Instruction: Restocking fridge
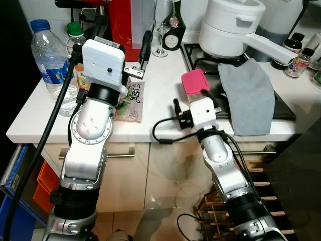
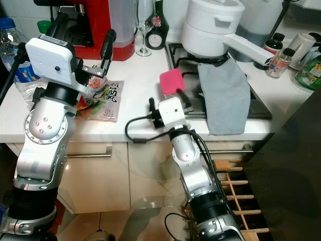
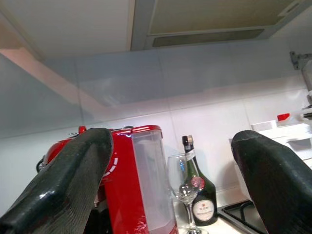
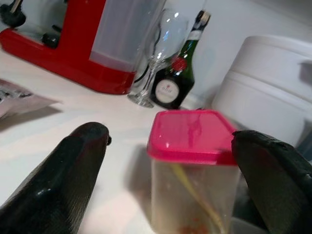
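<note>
Your left gripper [image 3: 170,185] has its jaws spread wide, framing a red coffee machine [image 3: 131,180], a wine glass [image 3: 184,187] and a dark bottle [image 3: 199,195] against the tiled wall [image 3: 146,92].

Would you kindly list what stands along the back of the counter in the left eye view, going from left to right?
Clear water bottle with blue cap → red coffee machine → wine glass → dark green bottle → white pot → small spice bottles.
</note>
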`<state>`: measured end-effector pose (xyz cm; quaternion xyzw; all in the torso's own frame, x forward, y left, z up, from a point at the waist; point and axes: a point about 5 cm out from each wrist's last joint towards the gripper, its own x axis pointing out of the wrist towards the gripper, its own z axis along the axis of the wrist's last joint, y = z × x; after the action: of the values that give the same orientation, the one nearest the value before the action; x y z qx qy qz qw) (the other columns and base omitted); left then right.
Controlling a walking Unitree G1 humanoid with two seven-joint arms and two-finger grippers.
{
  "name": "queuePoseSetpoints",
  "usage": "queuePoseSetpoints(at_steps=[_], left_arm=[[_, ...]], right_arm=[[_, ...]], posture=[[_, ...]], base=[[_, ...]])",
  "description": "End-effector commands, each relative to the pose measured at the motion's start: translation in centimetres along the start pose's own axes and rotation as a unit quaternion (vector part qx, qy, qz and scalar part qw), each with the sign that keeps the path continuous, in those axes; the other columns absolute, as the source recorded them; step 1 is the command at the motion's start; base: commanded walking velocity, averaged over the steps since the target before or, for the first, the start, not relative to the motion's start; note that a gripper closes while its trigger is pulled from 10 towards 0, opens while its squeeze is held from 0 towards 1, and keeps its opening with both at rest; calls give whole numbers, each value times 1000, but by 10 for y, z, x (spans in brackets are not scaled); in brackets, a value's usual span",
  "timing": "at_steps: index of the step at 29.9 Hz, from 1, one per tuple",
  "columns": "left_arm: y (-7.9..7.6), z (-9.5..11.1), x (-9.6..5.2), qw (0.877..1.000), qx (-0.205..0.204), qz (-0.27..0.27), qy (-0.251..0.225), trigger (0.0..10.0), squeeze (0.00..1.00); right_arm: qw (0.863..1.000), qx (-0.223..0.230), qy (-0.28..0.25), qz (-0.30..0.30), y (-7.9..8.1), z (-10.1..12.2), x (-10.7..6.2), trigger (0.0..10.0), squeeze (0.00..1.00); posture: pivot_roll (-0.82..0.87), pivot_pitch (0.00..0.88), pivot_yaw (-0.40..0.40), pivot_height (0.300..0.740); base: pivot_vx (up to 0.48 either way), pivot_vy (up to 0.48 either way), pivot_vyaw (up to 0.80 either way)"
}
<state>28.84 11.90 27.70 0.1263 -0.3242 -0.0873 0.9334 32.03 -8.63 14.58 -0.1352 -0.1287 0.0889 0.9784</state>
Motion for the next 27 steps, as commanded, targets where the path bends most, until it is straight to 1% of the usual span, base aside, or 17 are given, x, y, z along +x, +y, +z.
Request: queuePoseSetpoints(at_steps=[1,5,10,15,17,27], left_arm=[[2,2,0,1000,4,1,2,10000,0],[-1,1,0,1000,2,-4,5,10000,0],[-3,0,0,1000,0,-7,6,10000,0],[-3,0,1,1000,0,-10,7,10000,0],[-3,-1,1,1000,0,-10,7,10000,0],[-5,-1,0,1000,1,-11,11,10000,0]], right_arm=[[1000,-4,-8,-13,-5,2,0,10000,0],[1000,-7,-9,-16,-1,1,-4,10000,0],[1000,-11,-2,-26,0,-4,-4,10000,0],[998,-22,-8,-61,-7,1,5,10000,0],[998,-22,-10,-65,-8,2,7,10000,0],[998,-22,7,-63,-2,-3,19,10000,0]], posture=[[116,0,-60,740],[108,0,-54,740],[105,0,-52,740],[105,0,-50,740],[105,0,-50,740],[110,0,-52,740]], base=[[0,0,0],[0,0,0],[0,0,0],[0,0,0],[0,0,0],[0,0,0]])
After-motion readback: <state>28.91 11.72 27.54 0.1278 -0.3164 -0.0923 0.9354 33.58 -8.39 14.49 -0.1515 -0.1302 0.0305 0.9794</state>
